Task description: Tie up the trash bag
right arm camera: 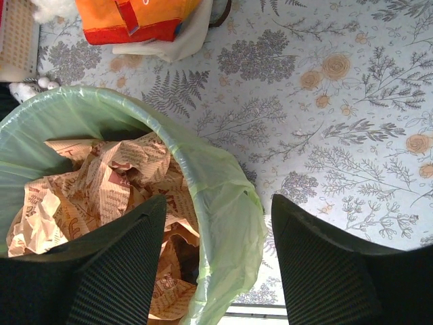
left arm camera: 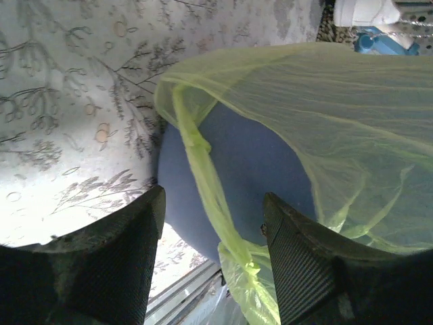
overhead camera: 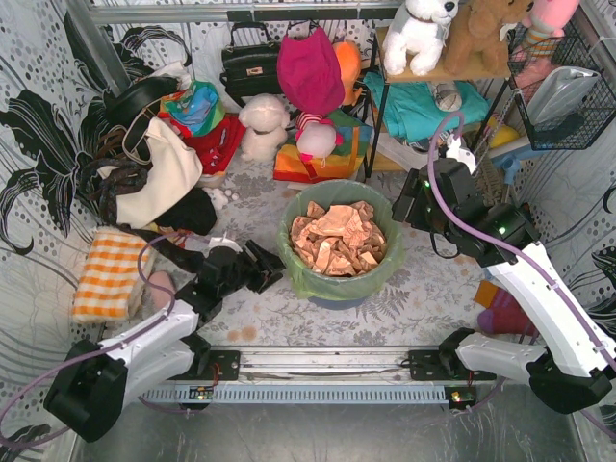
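The lime-green trash bag (overhead camera: 300, 281) lines a blue-grey bin (overhead camera: 339, 299) at the table's middle, its rim folded over the bin's edge. Tan crumpled scraps (overhead camera: 337, 241) fill it. My left gripper (overhead camera: 272, 269) is open at the bin's left side. In the left wrist view its jaws (left arm camera: 213, 203) straddle a twisted green handle strip (left arm camera: 203, 169) hanging down the bin wall (left arm camera: 264, 162), without touching it. My right gripper (overhead camera: 404, 207) is open over the bin's right rim. In the right wrist view its jaws (right arm camera: 218, 210) straddle the folded bag edge (right arm camera: 233, 217), with scraps (right arm camera: 101, 183) on the left.
A cream tote bag (overhead camera: 168, 168) and dark straps lie at the back left, and an orange checked cloth (overhead camera: 111, 274) at the left. Plush toys, a black handbag (overhead camera: 250, 67) and a shelf (overhead camera: 433, 72) crowd the back. A wire basket (overhead camera: 568, 96) hangs at the right.
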Robot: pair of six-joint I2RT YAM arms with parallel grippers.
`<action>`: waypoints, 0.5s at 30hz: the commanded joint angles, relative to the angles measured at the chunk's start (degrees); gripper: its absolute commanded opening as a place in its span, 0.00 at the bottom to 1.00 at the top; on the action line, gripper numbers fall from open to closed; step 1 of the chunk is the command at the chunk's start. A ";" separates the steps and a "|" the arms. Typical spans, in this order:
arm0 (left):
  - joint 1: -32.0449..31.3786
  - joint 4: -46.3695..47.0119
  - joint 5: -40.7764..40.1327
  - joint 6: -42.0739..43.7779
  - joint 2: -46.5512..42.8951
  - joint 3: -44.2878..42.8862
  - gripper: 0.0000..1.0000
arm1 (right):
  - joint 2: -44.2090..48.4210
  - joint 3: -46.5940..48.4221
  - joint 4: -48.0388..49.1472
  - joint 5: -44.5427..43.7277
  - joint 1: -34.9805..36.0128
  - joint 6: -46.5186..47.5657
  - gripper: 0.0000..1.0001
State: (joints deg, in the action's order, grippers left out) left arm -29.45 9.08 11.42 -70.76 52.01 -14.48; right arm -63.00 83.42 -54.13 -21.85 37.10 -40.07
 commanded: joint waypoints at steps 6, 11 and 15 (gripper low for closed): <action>0.59 9.24 5.96 1.54 4.54 1.50 0.59 | 0.07 0.14 1.11 0.58 -0.24 -2.07 0.62; 0.49 11.76 6.54 2.27 6.54 3.27 0.54 | 0.33 -0.56 1.06 0.90 -0.25 -2.21 0.62; 0.58 17.24 8.96 2.43 10.92 4.85 0.50 | 0.71 -1.44 0.86 0.86 -0.25 -2.11 0.62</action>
State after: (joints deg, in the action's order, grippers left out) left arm -29.15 18.26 17.43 -69.73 59.92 -11.29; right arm -63.02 83.07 -53.91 -21.21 37.10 -41.19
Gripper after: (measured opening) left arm 0.517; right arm 0.622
